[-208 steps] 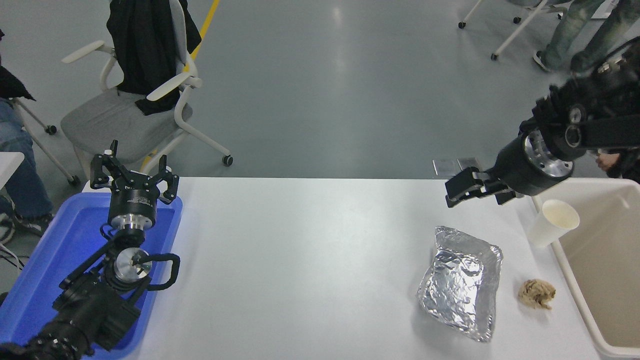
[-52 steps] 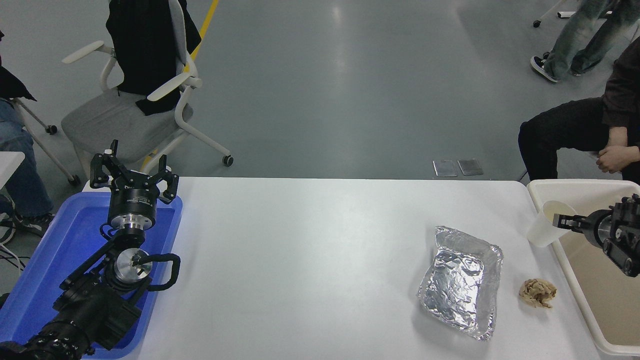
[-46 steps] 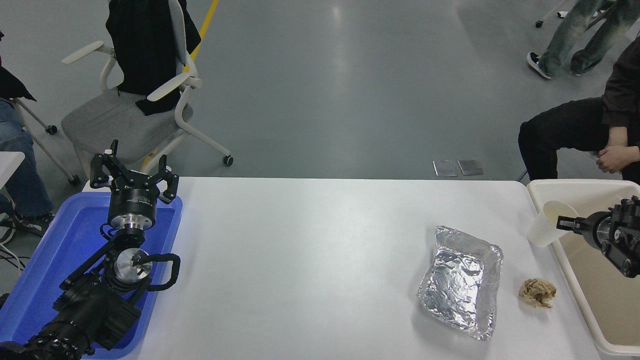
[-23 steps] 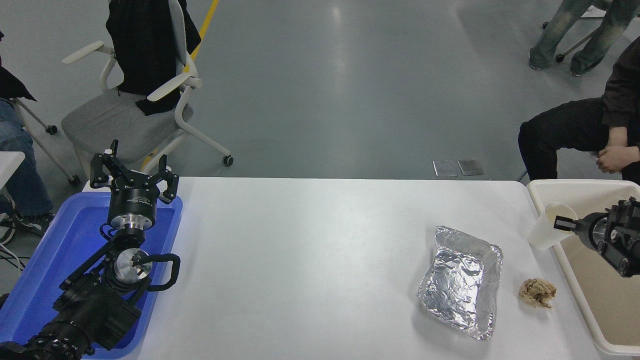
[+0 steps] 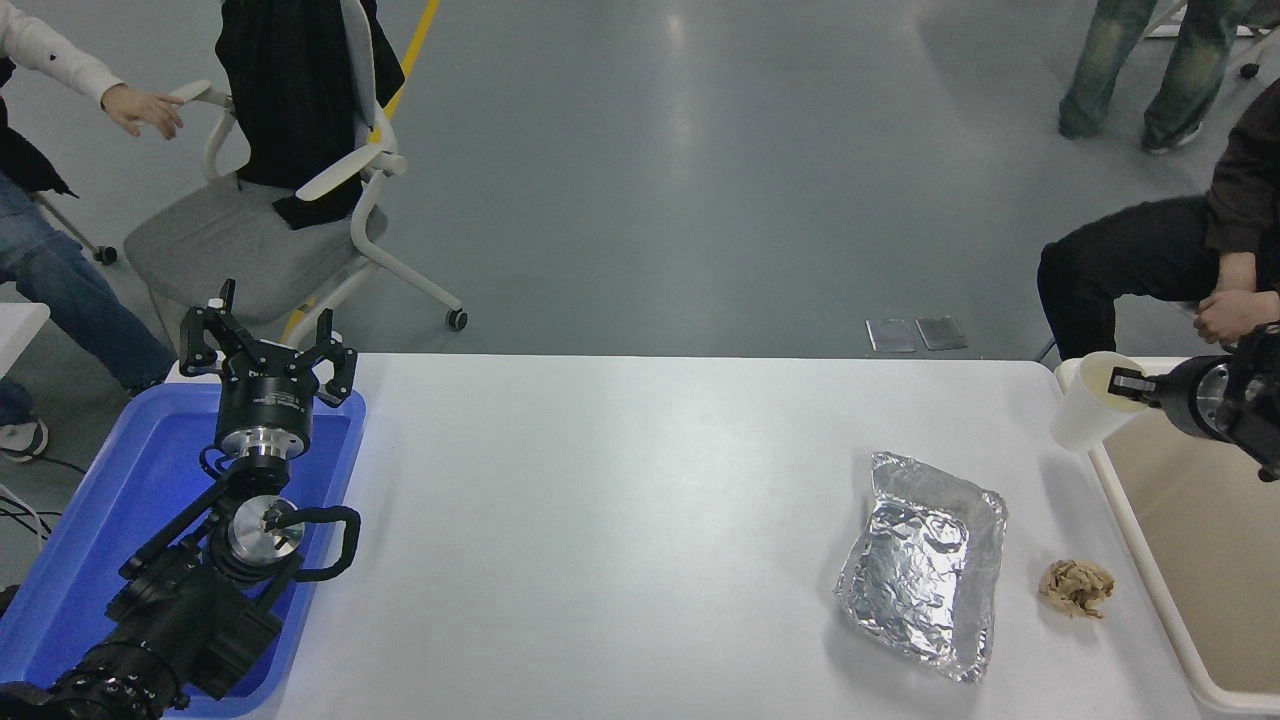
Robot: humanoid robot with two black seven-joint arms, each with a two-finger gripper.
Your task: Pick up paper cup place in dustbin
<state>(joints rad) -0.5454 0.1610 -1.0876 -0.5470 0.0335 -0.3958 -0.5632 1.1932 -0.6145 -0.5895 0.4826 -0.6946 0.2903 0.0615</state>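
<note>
Paper cup [image 5: 1085,412] — rim pinched in right gripper [image 5: 1128,385], arm cut off at frame edge — above dustbin [image 5: 1120,520] corner.

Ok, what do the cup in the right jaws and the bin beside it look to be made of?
The paper cup looks like thin matte white paper: rolled rim, cream inside, no gloss. The dustbin looks like moulded plastic, cream-white and smooth, with a thick rounded rim; its finish seems slightly satin, though glare leaves that open.
</note>
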